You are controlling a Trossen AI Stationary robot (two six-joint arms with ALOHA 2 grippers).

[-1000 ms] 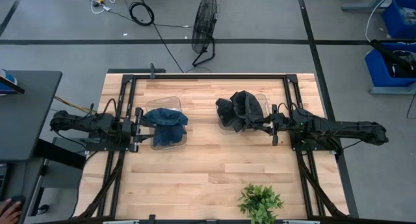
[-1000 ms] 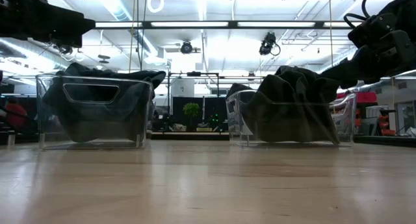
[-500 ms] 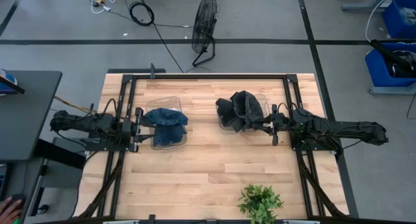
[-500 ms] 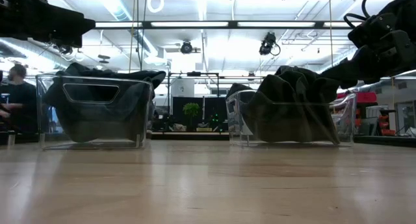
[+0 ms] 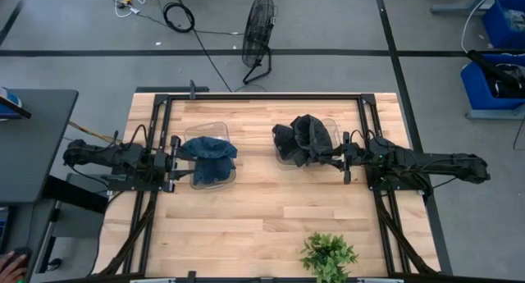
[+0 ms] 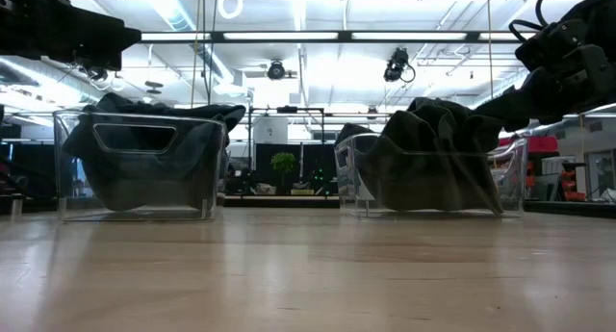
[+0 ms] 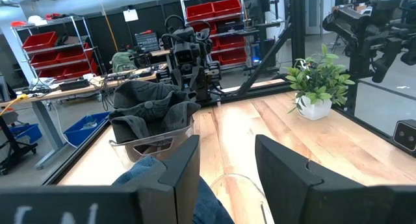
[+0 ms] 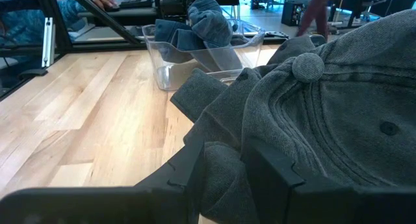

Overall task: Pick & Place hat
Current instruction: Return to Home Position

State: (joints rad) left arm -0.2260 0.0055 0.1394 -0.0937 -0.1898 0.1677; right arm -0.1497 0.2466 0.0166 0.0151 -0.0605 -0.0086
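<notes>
Black caps lie heaped in the right transparent bin, spilling over its left rim. The right gripper sits just right of it, fingers apart with cap fabric between them. The left gripper, released, waits beside the left bin.

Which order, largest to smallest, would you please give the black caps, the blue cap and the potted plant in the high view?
1. black caps
2. blue cap and potted plant: too alike to rank.
</notes>
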